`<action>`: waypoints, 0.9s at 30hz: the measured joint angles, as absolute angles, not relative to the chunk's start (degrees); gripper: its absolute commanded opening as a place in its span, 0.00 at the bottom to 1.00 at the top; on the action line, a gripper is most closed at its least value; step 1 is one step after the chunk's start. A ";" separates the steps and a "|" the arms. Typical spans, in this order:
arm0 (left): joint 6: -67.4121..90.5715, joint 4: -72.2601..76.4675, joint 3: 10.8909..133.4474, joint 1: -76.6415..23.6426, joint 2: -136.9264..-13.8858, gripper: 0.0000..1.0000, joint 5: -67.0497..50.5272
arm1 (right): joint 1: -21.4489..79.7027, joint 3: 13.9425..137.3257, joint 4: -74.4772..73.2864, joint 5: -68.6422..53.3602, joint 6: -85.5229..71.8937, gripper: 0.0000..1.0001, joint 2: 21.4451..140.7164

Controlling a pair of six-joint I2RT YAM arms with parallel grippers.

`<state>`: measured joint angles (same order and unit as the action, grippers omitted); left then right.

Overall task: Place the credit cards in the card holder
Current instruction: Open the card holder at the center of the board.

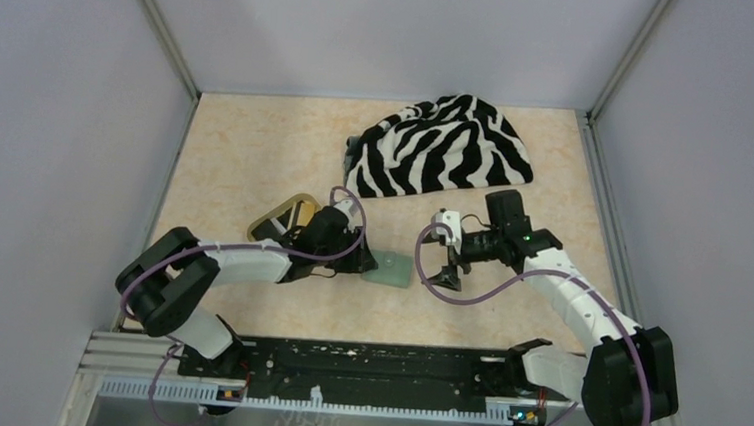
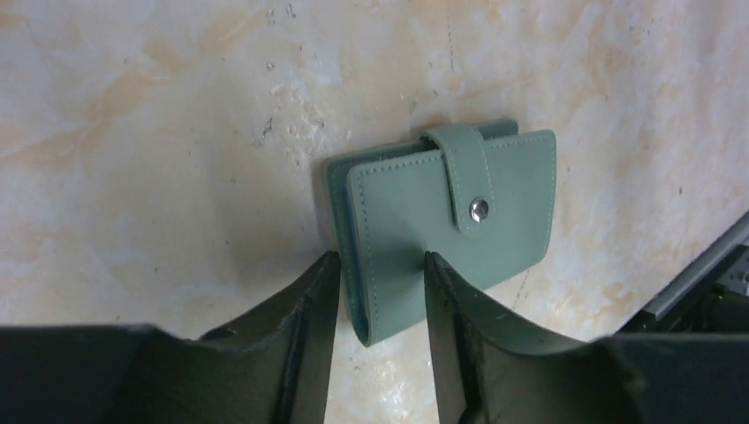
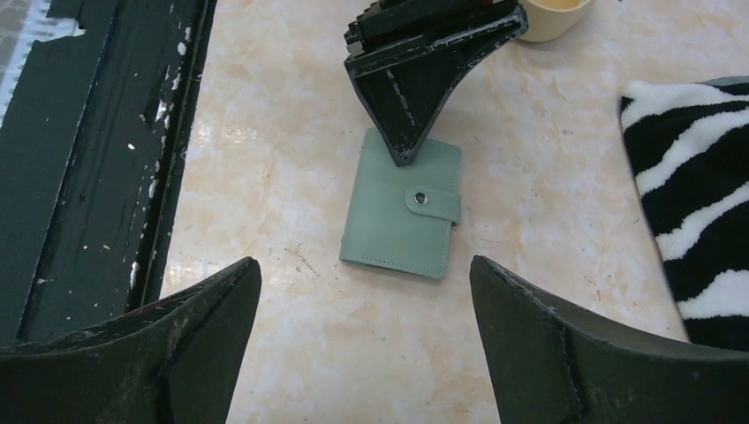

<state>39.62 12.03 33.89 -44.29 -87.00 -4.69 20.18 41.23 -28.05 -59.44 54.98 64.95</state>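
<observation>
Beige marbled surface: my left end effector straddles the closed green card holder, half-spread, grip I cannot tell. The right end effector, at its three o'clock, gapes wide.

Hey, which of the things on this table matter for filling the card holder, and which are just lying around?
For the job: card holder, left gripper at it, right gripper nearby. Cards in the tray.
Lying about: striped cloth.
</observation>
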 measured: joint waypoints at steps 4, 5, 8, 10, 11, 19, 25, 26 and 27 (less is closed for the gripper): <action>37.89 10.39 36.18 -44.29 -89.17 0.17 -4.58 | 20.78 40.99 -27.57 -59.00 55.05 0.86 64.95; 37.56 10.33 36.62 -44.27 -89.38 0.11 -4.80 | 21.28 40.77 -27.46 -58.61 55.09 0.85 65.01; 36.40 10.61 37.47 -44.27 -89.86 0.00 -5.89 | 23.22 39.79 -26.41 -57.45 55.51 0.82 65.73; 35.07 11.46 37.47 -44.27 -90.02 0.00 -7.01 | 24.58 38.94 -25.45 -56.49 55.94 0.77 66.22; 34.44 11.86 37.45 -44.27 -90.11 0.00 -7.62 | 25.43 38.39 -24.93 -55.70 56.27 0.73 66.52; 31.66 18.26 34.33 -44.27 -90.61 0.00 -15.18 | 31.68 36.69 -22.39 -49.45 60.58 0.51 70.32; 33.06 24.53 30.55 -44.51 -90.78 0.00 -20.23 | 36.36 36.67 -21.21 -42.76 61.95 0.44 74.17; 33.41 25.58 29.89 -44.75 -90.78 0.00 -20.95 | 36.84 36.67 -21.04 -41.76 62.00 0.43 74.70; 33.45 25.71 29.78 -44.82 -90.78 0.00 -21.08 | 37.34 36.67 -20.86 -40.84 62.02 0.42 75.11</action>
<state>33.45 25.71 29.78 -44.82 -90.78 -21.08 37.34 36.67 -20.86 -40.84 62.02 75.11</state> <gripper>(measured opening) 0.009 0.440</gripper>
